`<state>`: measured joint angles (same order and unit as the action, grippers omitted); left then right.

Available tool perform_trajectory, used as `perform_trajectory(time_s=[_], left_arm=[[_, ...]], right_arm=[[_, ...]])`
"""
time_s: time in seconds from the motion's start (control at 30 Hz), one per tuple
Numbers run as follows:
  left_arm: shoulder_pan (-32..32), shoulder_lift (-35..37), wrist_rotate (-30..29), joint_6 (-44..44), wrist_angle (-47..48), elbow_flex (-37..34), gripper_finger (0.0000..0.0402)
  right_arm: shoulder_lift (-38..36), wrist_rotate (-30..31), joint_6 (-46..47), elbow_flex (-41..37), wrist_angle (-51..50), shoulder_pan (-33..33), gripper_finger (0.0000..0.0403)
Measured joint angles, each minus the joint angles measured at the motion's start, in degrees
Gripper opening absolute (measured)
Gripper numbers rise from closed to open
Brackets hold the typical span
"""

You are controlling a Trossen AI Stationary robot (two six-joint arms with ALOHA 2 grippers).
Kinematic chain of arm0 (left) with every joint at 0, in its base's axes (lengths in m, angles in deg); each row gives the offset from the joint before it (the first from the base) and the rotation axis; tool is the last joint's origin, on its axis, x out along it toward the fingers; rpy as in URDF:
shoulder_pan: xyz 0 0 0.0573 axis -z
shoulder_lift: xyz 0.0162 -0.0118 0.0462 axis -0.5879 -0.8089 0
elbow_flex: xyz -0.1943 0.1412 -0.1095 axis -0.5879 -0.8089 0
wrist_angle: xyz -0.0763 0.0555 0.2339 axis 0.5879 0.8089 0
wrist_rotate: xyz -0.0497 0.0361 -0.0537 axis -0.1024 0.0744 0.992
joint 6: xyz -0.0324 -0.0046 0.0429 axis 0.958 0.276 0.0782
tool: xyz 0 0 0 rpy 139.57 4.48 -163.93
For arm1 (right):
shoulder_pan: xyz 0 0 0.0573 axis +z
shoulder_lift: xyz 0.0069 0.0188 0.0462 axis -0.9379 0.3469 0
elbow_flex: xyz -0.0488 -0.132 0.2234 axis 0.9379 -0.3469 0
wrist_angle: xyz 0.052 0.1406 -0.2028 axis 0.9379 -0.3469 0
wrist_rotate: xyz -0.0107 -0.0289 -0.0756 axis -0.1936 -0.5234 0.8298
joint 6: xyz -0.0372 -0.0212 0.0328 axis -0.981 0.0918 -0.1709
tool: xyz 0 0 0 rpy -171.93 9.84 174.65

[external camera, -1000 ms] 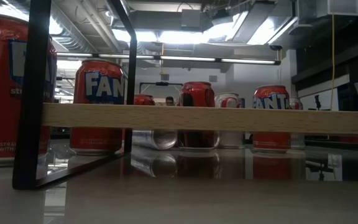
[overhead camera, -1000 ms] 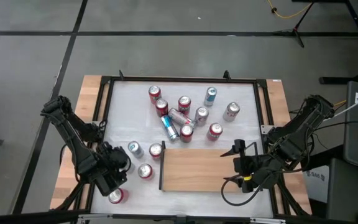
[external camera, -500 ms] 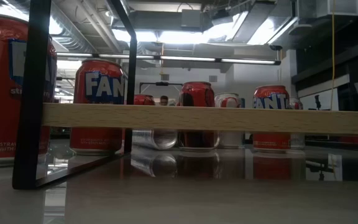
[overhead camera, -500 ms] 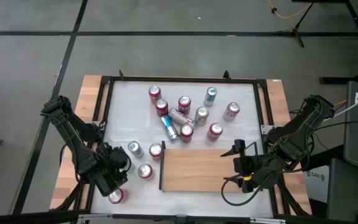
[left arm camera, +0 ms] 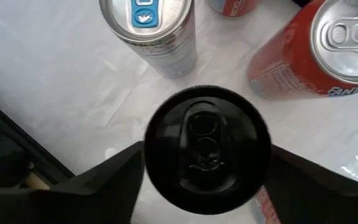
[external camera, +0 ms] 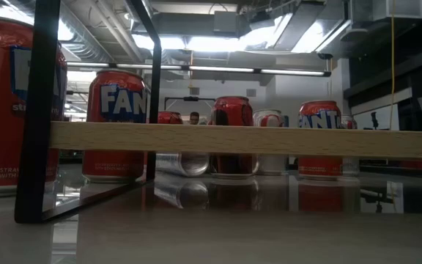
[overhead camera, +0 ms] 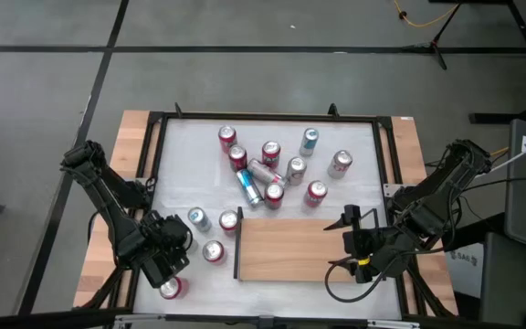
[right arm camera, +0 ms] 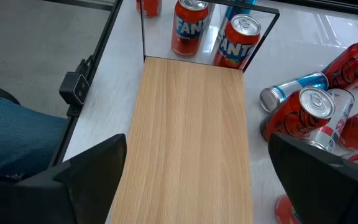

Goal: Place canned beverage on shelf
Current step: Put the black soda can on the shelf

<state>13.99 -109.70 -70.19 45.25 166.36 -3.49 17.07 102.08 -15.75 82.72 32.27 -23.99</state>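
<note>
Currently the shelf (overhead camera: 286, 249) sits empty at table's 5 o'clock, board flat, long axis 9-to-3. Left gripper (left arm camera: 207, 186) straddles an upright black-topped can (left arm camera: 207, 147) at 7 o'clock, fingers beside it, contact unclear. Right gripper (right arm camera: 197, 186), fingers apart, hovers at shelf's 3 o'clock end.

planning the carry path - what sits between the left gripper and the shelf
In the high view, two upright red cans and a silver one stand between the left gripper and the shelf, one red can close to the shelf's left rail; otherwise bare white tabletop.
</note>
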Motion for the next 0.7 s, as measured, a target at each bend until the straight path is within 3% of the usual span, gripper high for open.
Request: perform_trajectory(time_s=[0.17,0.4,0.7], left_arm=[[0.0,0.0,0.4,0.0,0.3,1.2,0.0218],[-0.2,0.0,3.6,0.0,4.8,7.6,0.0217],[-4.2,0.0,2.6,-4.0,12.8,23.6,0.0217]], right_arm=[[0.0,0.0,0.0,0.0,0.0,0.0,0.0381],[0.0,0.0,0.0,0.0,0.0,0.0,0.0381],[0.0,0.0,0.0,0.0,0.0,0.0,0.0381]])
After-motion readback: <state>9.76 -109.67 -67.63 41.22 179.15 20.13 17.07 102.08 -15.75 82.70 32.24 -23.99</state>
